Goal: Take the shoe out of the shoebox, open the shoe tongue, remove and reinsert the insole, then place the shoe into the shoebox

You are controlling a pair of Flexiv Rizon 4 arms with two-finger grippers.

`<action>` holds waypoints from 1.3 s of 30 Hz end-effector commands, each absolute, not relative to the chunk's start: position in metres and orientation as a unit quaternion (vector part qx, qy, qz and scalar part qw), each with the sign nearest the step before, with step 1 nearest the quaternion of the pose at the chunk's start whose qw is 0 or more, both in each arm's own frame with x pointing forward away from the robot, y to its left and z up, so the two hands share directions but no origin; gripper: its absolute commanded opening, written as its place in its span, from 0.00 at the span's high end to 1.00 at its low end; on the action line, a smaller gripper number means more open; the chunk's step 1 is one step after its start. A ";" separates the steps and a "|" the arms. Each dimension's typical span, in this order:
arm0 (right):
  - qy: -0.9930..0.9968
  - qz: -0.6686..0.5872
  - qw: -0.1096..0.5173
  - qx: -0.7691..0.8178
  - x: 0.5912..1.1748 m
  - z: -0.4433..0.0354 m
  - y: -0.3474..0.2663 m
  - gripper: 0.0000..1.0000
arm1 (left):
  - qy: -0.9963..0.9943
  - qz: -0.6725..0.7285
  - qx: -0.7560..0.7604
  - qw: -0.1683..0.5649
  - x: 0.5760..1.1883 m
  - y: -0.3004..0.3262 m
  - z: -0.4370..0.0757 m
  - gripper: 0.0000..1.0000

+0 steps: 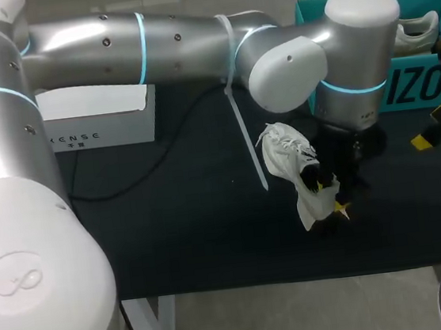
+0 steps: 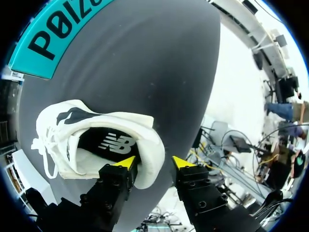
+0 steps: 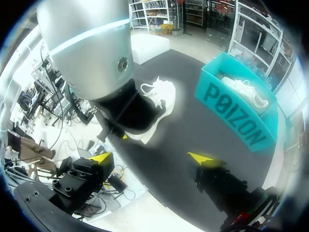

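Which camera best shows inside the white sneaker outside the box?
The left wrist view looks into the white fabric sneaker, dark insole visible. The head view shows only its outside; the right wrist view, part behind the left arm.

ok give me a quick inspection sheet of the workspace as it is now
surface: black table
job's things: white shoe out on the table; teal shoebox holds a second white shoe
clutter: white box at the far left
tools: left tool straddles the shoe's heel wall, outer finger looks just off it; right tool open, empty
cables: black cable by the white box; white strap hanging off the left arm
surroundings: shelves, desks with equipment
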State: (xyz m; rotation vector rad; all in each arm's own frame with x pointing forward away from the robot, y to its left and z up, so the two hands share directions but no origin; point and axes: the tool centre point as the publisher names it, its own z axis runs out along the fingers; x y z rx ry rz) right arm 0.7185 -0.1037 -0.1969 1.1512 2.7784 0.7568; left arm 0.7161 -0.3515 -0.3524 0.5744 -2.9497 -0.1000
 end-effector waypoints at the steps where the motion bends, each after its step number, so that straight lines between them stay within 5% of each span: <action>1: 0.896 0.244 0.021 0.372 0.717 -0.198 -0.104 0.00 | -0.978 -0.032 0.192 0.068 0.716 -0.349 -0.353 0.56; 5: 0.896 0.244 0.021 0.372 0.717 -0.198 -0.104 0.00 | -0.978 -0.033 0.192 0.068 0.715 -0.348 -0.353 0.60; 9: 0.896 0.244 0.021 0.372 0.717 -0.198 -0.104 0.00 | -0.978 -0.033 0.192 0.069 0.715 -0.346 -0.354 0.80; 12: 0.896 0.244 0.021 0.372 0.717 -0.198 -0.104 0.00 | -0.978 -0.034 0.193 0.071 0.714 -0.344 -0.355 0.82; 13: 0.896 0.244 0.021 0.372 0.717 -0.198 -0.104 0.00 | -0.978 -0.034 0.194 0.071 0.714 -0.344 -0.355 0.85; 14: 0.896 0.244 0.021 0.372 0.717 -0.198 -0.104 0.00 | -0.978 -0.034 0.194 0.072 0.714 -0.343 -0.356 1.00; 26: 0.896 0.244 0.021 0.372 0.717 -0.198 -0.104 0.00 | -0.981 -0.028 0.182 0.065 0.708 -0.325 -0.339 1.00; 39: 0.896 0.244 0.021 0.372 0.717 -0.198 -0.104 0.00 | -0.996 0.020 0.053 0.065 0.698 -0.239 -0.292 1.00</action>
